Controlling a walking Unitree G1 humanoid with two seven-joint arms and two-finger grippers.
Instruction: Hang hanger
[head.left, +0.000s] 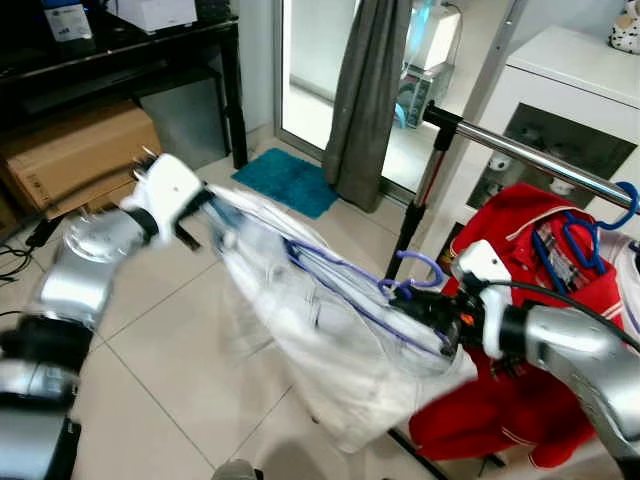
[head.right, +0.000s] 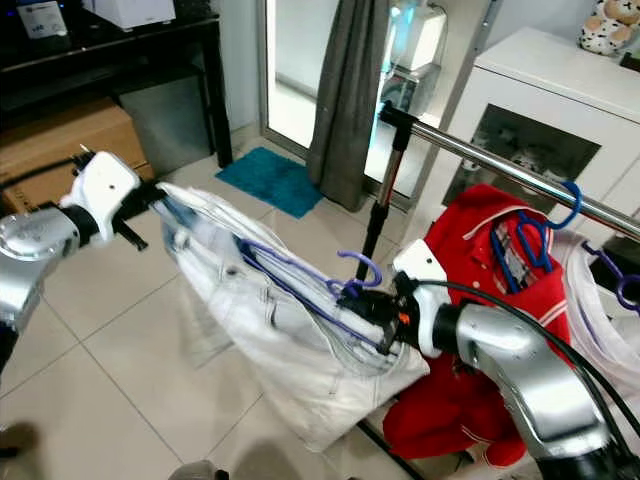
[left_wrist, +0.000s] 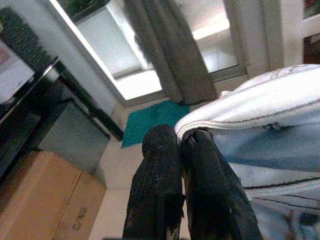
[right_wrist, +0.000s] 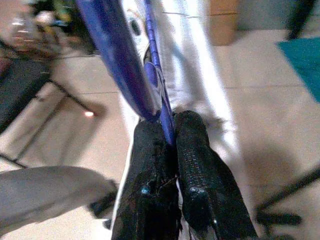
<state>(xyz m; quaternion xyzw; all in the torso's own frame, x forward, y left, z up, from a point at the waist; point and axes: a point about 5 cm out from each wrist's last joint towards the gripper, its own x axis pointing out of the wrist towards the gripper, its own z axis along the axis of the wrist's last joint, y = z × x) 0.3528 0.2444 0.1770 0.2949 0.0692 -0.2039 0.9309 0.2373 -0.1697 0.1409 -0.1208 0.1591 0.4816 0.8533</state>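
A white garment (head.left: 330, 340) on a purple hanger (head.left: 345, 290) is stretched between my two arms, low in front of the metal clothes rail (head.left: 530, 152). The hanger's hook (head.left: 425, 263) curls up in front of the foot of the rail's black upright. My right gripper (head.left: 415, 303) is shut on the purple hanger (right_wrist: 150, 85) near its neck. My left gripper (head.left: 212, 205) is shut on the garment's white hem (left_wrist: 240, 107) at the far left end. The rail runs from the upper middle to the right.
A red jacket (head.left: 510, 330) on a blue hanger (head.left: 585, 235) hangs on the rail at the right, before a white cabinet (head.left: 560, 90). A grey curtain (head.left: 365, 90), a teal mat (head.left: 285, 180), a cardboard box (head.left: 75, 150) and a black table (head.left: 130, 50) stand behind. Tiled floor lies below.
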